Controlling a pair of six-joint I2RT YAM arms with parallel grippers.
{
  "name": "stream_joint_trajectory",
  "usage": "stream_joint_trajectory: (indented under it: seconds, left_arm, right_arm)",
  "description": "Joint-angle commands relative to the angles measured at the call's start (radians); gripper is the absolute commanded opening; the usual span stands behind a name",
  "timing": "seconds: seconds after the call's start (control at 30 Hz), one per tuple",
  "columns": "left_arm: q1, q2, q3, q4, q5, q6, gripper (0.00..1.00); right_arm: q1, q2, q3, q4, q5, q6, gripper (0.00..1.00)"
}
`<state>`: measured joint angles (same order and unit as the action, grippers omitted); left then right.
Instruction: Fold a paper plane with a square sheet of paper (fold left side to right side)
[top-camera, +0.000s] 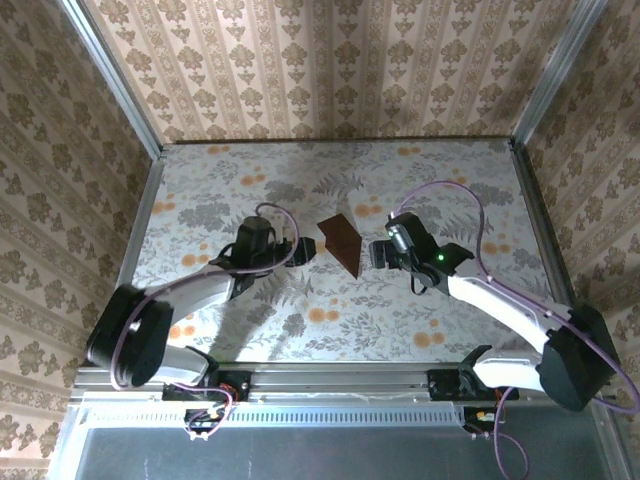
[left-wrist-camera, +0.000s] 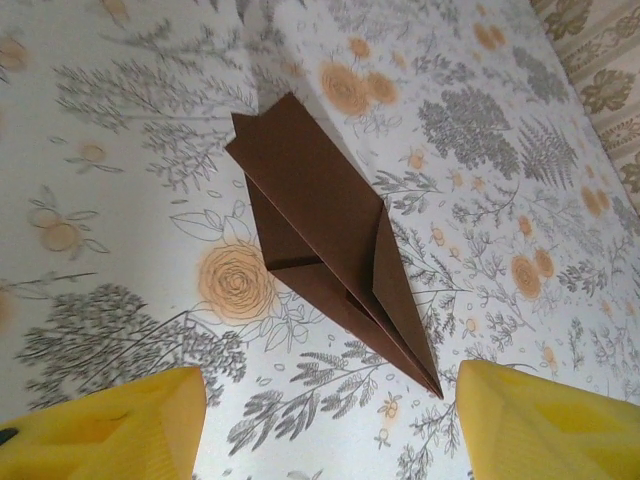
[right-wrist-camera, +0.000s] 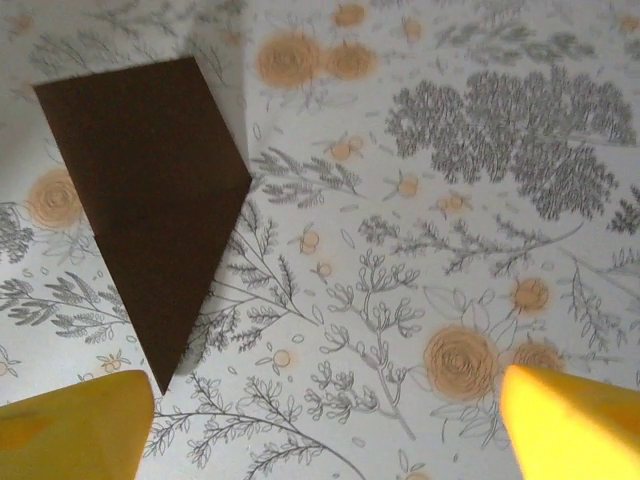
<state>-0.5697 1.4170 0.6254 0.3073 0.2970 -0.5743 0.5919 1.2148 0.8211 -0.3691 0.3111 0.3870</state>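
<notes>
The dark reddish-brown paper (top-camera: 343, 242) lies in the middle of the table, folded into a pointed dart-like shape with layered flaps. Seen from the left wrist, the paper (left-wrist-camera: 320, 230) shows its creases, its tip pointing toward my right finger. Seen from the right wrist, the paper (right-wrist-camera: 150, 200) looks like a flat dark kite at upper left. My left gripper (top-camera: 308, 248) sits just left of the paper, open, with nothing between its yellow fingers (left-wrist-camera: 100, 430). My right gripper (top-camera: 377, 252) is just right of it, open and empty, its yellow fingers (right-wrist-camera: 75, 425) wide apart.
The table is covered with a cloth (top-camera: 440, 190) printed with grey ferns and orange flowers. Wallpapered walls and metal frame rails (top-camera: 140, 215) enclose it on three sides. Cables loop above both arms.
</notes>
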Motion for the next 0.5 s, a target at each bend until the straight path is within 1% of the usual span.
stream_joint_trajectory:
  seconds: [0.0, 0.13, 0.23, 0.33, 0.47]
  left_arm:
    - [-0.017, 0.093, 0.066, 0.14, 0.029, -0.085, 0.67]
    - [-0.028, 0.213, 0.115, 0.199, 0.06, -0.136, 0.66]
    - [-0.029, 0.289, 0.139, 0.241, 0.08, -0.189, 0.65]
    - [-0.029, 0.358, 0.172, 0.255, 0.101, -0.225, 0.63]
    - [-0.028, 0.421, 0.206, 0.263, 0.118, -0.254, 0.59]
  right_arm:
    - [-0.02, -0.09, -0.064, 0.139, -0.007, 0.047, 1.0]
    - [-0.063, -0.19, -0.158, 0.234, -0.024, 0.096, 1.0]
    - [-0.103, -0.25, -0.21, 0.273, -0.047, 0.136, 1.0]
    - [-0.148, -0.29, -0.227, 0.254, -0.09, 0.161, 1.0]
    - [-0.18, -0.336, -0.244, 0.216, -0.113, 0.169, 1.0]
